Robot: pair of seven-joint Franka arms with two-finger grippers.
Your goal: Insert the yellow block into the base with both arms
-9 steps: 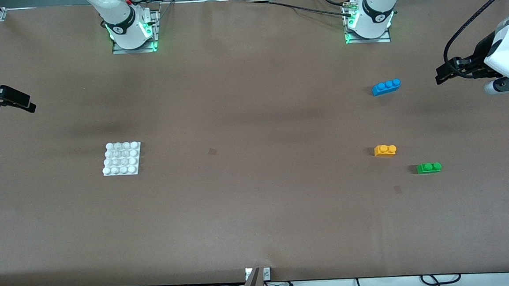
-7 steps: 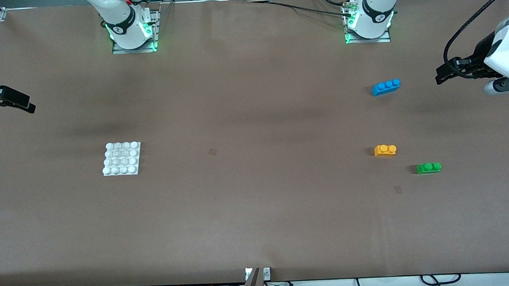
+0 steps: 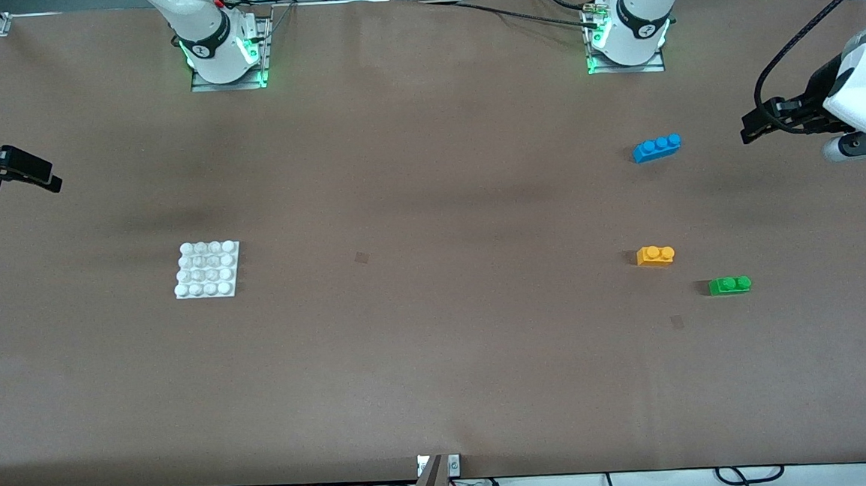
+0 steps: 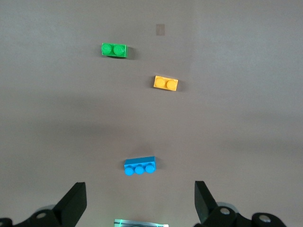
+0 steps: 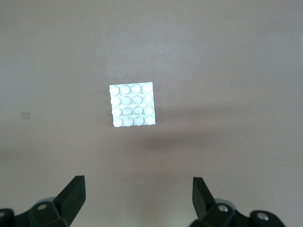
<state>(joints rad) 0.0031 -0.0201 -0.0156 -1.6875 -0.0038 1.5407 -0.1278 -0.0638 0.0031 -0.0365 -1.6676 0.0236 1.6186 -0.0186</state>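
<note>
The yellow block (image 3: 655, 256) lies on the table toward the left arm's end and also shows in the left wrist view (image 4: 165, 83). The white base (image 3: 207, 269) lies toward the right arm's end and shows in the right wrist view (image 5: 133, 105). My left gripper (image 3: 748, 132) hangs open and empty high over the table's edge at the left arm's end; its fingers frame the blue brick (image 4: 139, 166). My right gripper (image 3: 53, 180) hangs open and empty high over the table's edge at the right arm's end.
A blue three-stud brick (image 3: 656, 147) lies farther from the front camera than the yellow block. A green two-stud brick (image 3: 729, 285) lies nearer the camera, beside the yellow block (image 4: 114, 49). The arm bases (image 3: 226, 56) (image 3: 627, 39) stand at the table's back edge.
</note>
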